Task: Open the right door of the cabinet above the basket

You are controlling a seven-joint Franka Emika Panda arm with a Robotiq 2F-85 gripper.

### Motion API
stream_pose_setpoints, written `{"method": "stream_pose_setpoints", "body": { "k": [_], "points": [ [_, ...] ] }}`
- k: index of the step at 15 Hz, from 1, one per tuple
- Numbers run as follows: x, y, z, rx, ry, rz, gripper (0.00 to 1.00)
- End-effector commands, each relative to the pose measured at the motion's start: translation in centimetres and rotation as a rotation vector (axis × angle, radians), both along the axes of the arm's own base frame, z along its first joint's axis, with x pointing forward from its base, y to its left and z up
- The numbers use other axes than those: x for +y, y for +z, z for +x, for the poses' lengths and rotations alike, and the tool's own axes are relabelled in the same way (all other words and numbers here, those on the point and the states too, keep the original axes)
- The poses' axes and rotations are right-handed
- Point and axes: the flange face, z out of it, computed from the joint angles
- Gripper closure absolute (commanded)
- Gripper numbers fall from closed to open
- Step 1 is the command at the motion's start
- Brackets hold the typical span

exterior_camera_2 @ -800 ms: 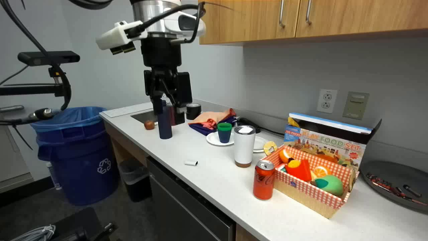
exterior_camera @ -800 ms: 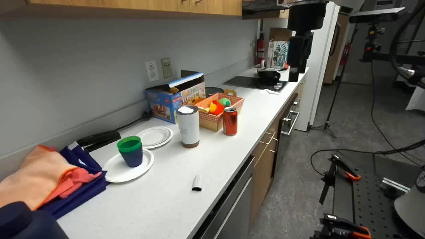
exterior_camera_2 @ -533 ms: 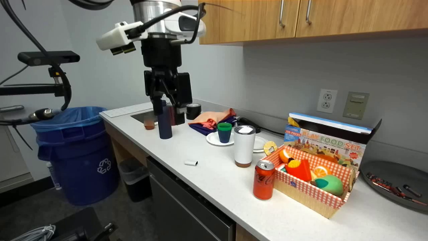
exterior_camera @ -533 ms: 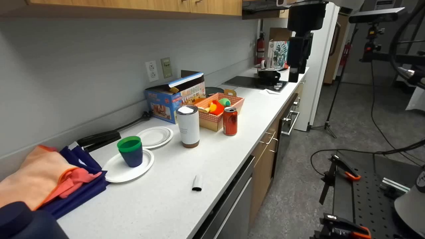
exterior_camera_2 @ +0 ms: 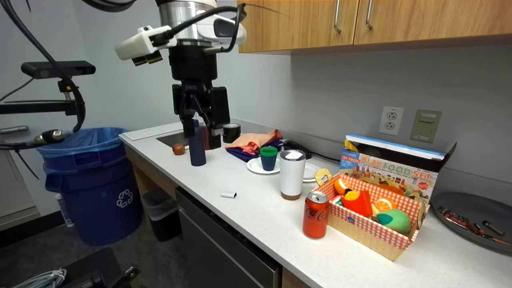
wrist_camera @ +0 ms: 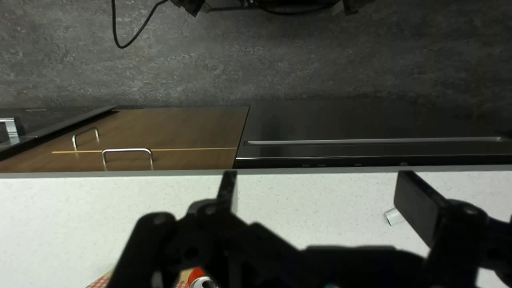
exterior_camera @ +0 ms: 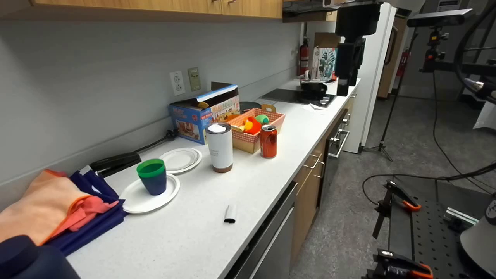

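Note:
The light-brown wall cabinet (exterior_camera_2: 296, 26) hangs above the counter and also shows in an exterior view (exterior_camera: 135, 5). Its right door (exterior_camera_2: 432, 20) is shut flush with the left one; only its lower part shows, also in an exterior view (exterior_camera: 257, 7). Its metal handle (exterior_camera_2: 369, 15) is by the middle seam. The basket (exterior_camera_2: 364, 236) with toy food stands below the cabinet, also in an exterior view (exterior_camera: 245, 145); a corner shows in the wrist view (wrist_camera: 99, 282). My gripper (exterior_camera_2: 202, 139) points down, open and empty, apart from the cabinet, also in an exterior view (exterior_camera: 347, 88) and the wrist view (wrist_camera: 319, 173).
On the counter (exterior_camera_2: 256, 216) stand a red can (exterior_camera_2: 316, 216), a white tumbler (exterior_camera_2: 292, 176), a green-and-blue cup (exterior_camera_2: 268, 160) on a plate and a toy-food box (exterior_camera_2: 396, 172). A dark blue bottle (exterior_camera_2: 197, 148) is behind my gripper. A white marker cap (exterior_camera_2: 228, 195) lies near the front edge.

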Motion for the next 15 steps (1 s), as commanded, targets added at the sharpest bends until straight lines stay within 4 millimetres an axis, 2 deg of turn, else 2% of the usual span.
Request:
{"method": "stream_pose_setpoints", "body": {
  "k": [1, 10, 15],
  "points": [
    [0.0, 0.1, 0.0, 0.001, 0.0, 0.0, 0.0],
    [0.0, 0.1, 0.0, 0.001, 0.0, 0.0, 0.0],
    [-0.2, 0.5, 1.0, -0.15, -0.105, -0.016, 0.0]
  ]
}}
